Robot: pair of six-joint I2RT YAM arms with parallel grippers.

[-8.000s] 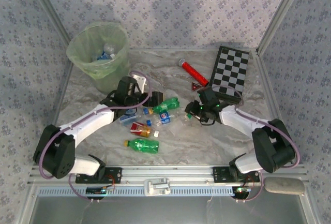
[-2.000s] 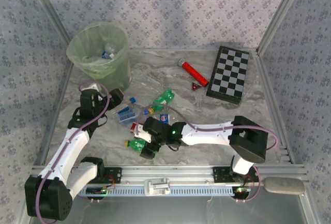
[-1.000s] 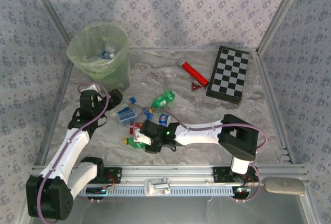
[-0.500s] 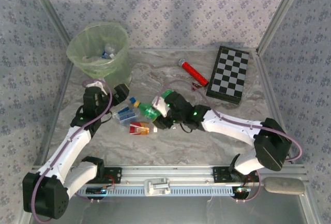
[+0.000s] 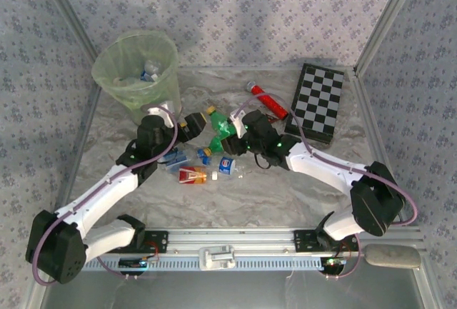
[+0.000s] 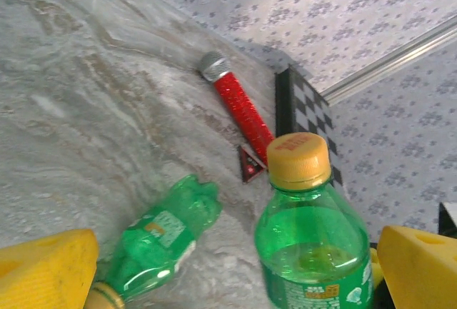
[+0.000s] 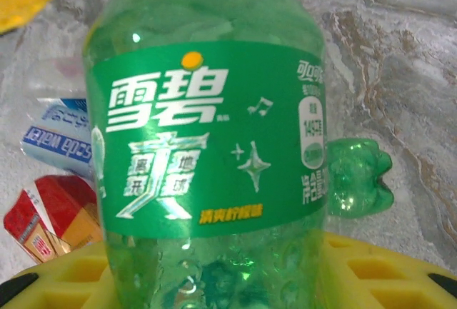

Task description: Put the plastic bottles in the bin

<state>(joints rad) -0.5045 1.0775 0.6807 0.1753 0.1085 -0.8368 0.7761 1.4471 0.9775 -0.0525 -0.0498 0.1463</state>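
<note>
Upright green bottle (image 7: 207, 130) close up, crushed green bottle (image 7: 357, 180) behind.

Glossy green plastic bottle (image 7: 207, 145); matt marbled table (image 6: 86, 95); glittery red cylinder (image 6: 239, 113).

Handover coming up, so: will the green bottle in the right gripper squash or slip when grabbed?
Probably light: the green bottle seems nearly empty. It may dent when squeezed, like the crumpled bottle nearby. Its glossy label could slip.

High rear overview; both wrist views close on the same green bottle (image 6: 313, 241).
</note>
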